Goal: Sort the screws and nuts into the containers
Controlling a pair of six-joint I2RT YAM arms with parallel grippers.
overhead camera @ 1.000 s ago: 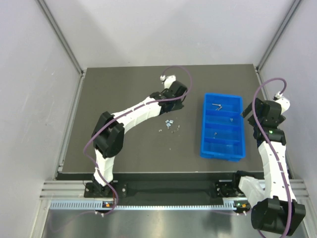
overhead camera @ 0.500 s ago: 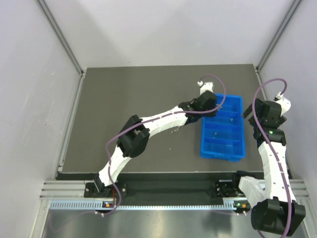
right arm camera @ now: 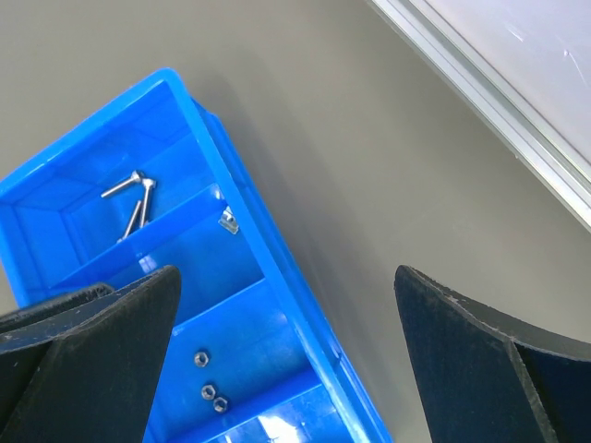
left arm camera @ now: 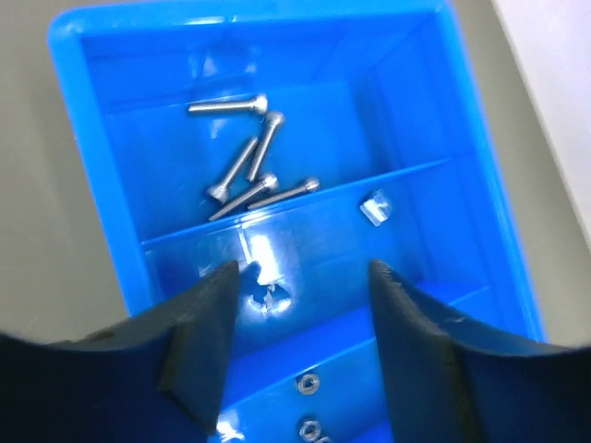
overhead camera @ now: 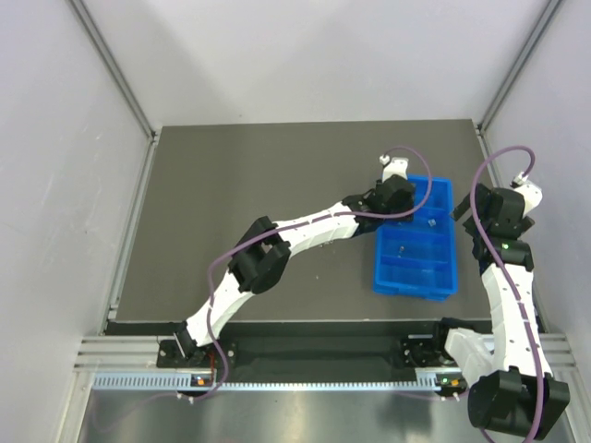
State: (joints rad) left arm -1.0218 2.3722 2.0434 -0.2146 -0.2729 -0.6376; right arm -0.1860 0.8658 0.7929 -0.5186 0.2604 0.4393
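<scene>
Swung across from the middle of the dark grey tabletop [overhead camera: 231, 185], where it hung over a small scatter of parts a second ago, the left arm now reaches over the far end of the bright blue rectangular plastic tray [overhead camera: 411, 291]. The tray lies along the tabletop's right edge, its four compartments running from far to near.

The left tool [left arm camera: 300, 277] hangs released above the second compartment from the far end, jaws apart with nothing between them. In the far end compartment lie the slim silvery metal screws [left arm camera: 249, 171], a loose handful touching and crossing one another. A small squarish silvery piece [left arm camera: 374, 208] rests in the second compartment against the cross wall. A bright fleck lower in that compartment may be another part or only glare; I cannot tell. The tiny silvery metal nuts [left arm camera: 305, 383] sit in the third compartment.

The right tool [right arm camera: 284, 273] waits just beyond the tray's right side, jaws spread wide and gripping nothing.

By my reading this is the drop-off step, with the part let go into its compartment. The next move would be a lift clear of the tray walls and a return towards the tabletop's middle for another loose part. The arm now lies across that stretch, so I cannot see what remains there. Parts this small would call for a low, closely centred pinch.
</scene>
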